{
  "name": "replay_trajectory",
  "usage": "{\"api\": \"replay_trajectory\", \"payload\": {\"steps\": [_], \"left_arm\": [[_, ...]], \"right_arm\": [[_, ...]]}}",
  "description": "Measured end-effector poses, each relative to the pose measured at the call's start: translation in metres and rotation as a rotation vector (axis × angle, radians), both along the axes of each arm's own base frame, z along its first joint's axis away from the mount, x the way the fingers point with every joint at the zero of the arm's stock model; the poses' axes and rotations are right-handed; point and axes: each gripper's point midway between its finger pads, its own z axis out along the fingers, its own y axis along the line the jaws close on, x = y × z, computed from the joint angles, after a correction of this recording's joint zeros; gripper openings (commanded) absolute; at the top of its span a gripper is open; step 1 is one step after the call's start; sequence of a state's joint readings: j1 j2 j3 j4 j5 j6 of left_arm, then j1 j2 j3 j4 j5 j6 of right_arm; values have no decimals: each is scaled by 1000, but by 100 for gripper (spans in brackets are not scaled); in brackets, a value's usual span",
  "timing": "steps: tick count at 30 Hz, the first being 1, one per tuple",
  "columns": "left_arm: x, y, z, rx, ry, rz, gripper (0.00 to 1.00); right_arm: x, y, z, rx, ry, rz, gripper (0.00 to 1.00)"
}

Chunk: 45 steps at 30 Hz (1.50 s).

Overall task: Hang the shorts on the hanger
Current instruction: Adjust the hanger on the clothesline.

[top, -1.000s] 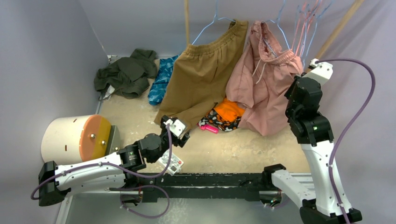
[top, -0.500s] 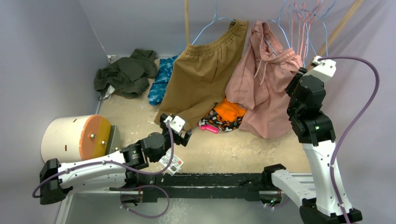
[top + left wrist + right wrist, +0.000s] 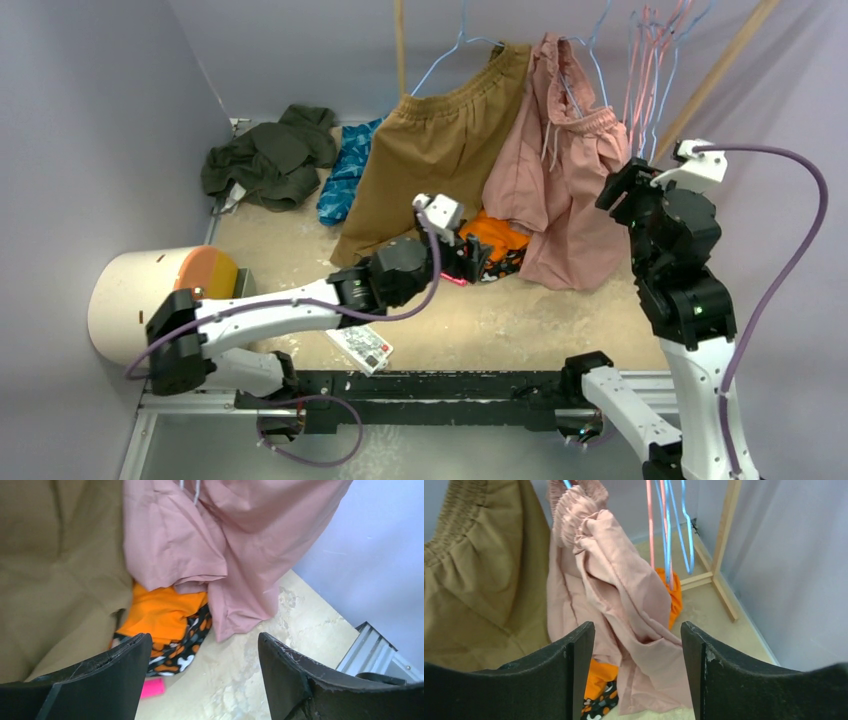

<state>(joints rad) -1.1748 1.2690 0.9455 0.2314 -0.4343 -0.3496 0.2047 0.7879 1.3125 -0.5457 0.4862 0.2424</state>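
robot lab test booth: bare lilac walls (image 3: 90,120), black mounting rail (image 3: 450,385), wooden clothes rack (image 3: 400,40)

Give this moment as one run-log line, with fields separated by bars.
shorts: hanging bunched on hanger | left claw: open, empty, near orange garment | right claw: open, empty, facing shorts

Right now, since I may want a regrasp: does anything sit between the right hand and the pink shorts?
Nothing visible does. The right hand is open and the shorts hang straight ahead of it. The spare hangers hang off to one side, the tan shorts to the other.
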Motion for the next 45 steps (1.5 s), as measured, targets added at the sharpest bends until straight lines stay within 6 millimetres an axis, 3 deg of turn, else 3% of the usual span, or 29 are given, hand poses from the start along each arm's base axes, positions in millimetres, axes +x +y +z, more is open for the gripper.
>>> {"api": "replay_trajectory", "payload": {"steps": [6, 14, 19, 25, 30, 34, 36, 38, 40, 45], "left_arm": [[16, -62, -17, 10, 63, -12, 72], [57, -115, -44, 58, 96, 91, 75], [96, -129, -59, 62, 125, 182, 75], [134, -139, -59, 43, 138, 261, 75], [155, -141, -66, 43, 143, 308, 73], [171, -143, -84, 55, 148, 324, 69], [178, -146, -91, 51, 142, 311, 64], [182, -151, -94, 34, 121, 280, 49], [188, -155, -92, 17, 98, 256, 35], [195, -172, -83, -57, 38, 178, 16]], "right_arm": [[-10, 9, 0, 23, -11, 63, 68], [-20, 24, -33, 56, 45, 145, 69], [-29, 28, -28, 70, 14, 179, 69], [-37, 29, -28, 79, -6, 194, 68], [-41, 31, -32, 91, -10, 209, 68], [-45, 31, -30, 106, -24, 208, 68], [-46, 32, -30, 112, -26, 210, 67], [-48, 32, -31, 115, -24, 213, 67], [-50, 32, -32, 116, -19, 216, 67], [-60, 32, -33, 120, -25, 224, 67]]}}
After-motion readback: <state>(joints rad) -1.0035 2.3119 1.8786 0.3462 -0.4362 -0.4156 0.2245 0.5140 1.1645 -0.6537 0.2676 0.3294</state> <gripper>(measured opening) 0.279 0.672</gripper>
